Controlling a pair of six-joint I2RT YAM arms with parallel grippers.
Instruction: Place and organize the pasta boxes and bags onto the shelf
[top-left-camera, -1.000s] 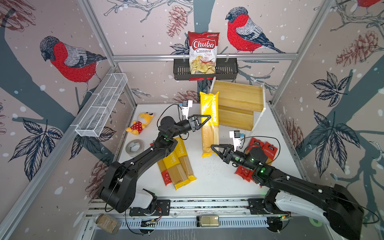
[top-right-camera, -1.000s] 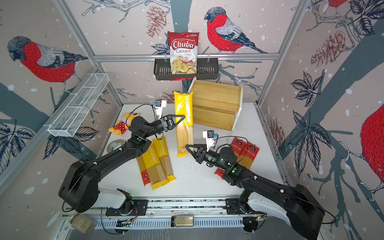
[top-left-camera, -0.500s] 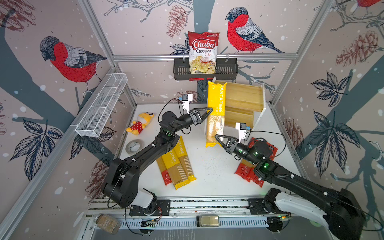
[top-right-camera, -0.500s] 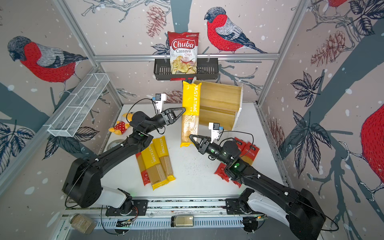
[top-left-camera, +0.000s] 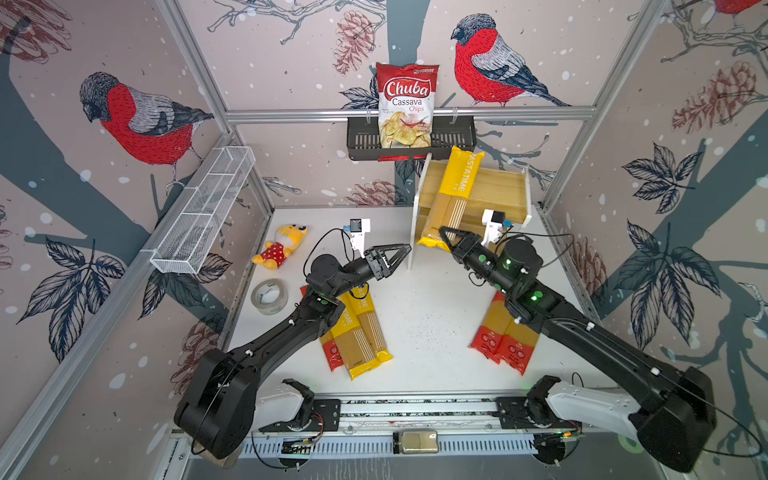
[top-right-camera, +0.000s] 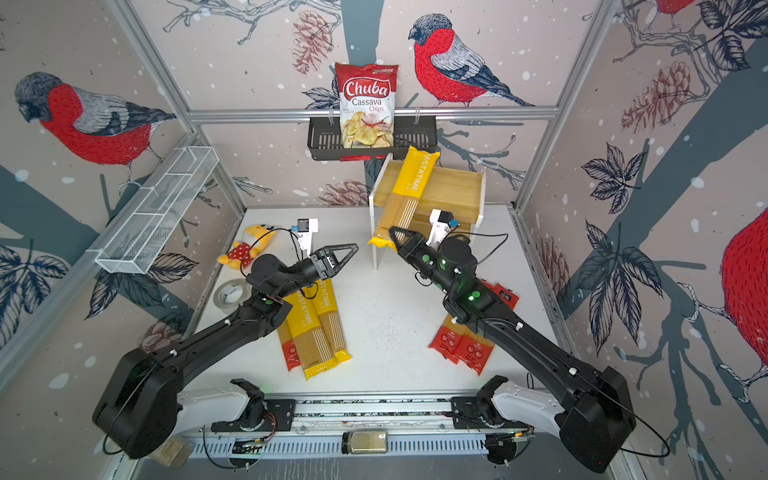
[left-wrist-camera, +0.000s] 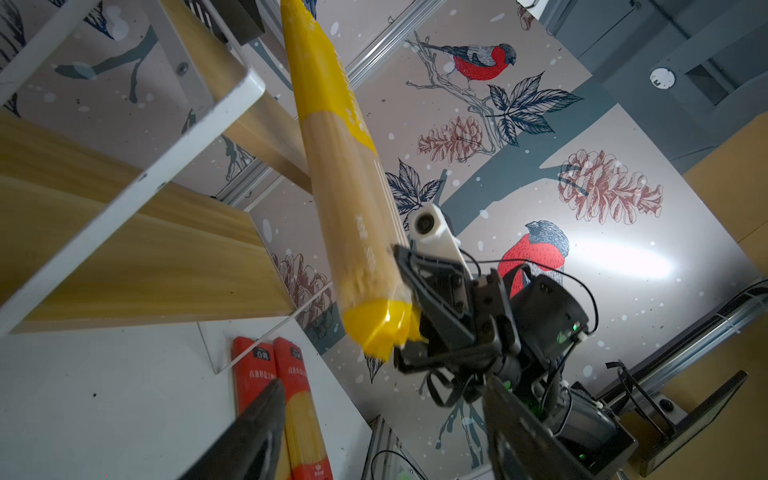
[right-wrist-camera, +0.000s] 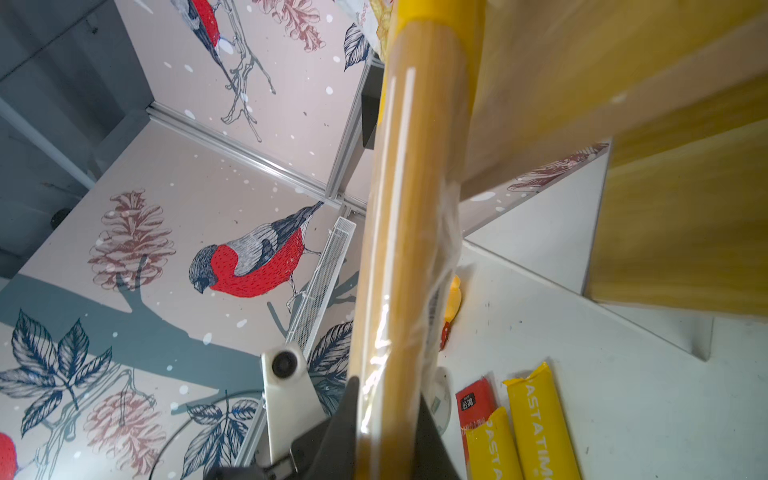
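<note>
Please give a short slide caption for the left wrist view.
Right gripper holds a yellow spaghetti packet by its end, slanted up past the wooden shelf.

Left gripper (top-left-camera: 404, 252) gaping wide, pointing rightward; right gripper (top-left-camera: 445, 236) pinching tight, pointing back-left; both arms stretching forward.

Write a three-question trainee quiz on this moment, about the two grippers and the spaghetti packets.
1. True or false: the left gripper is shut on a packet.
2. Where does the right gripper grip the long yellow "PASTATIME" spaghetti packet at the stepped wooden shelf? A) upper end B) lower end C) middle
3. How many red-ended spaghetti packets lie on the white table beneath the right arm?
Key: 1 false, it is open and empty; 2 B; 3 two.
</note>
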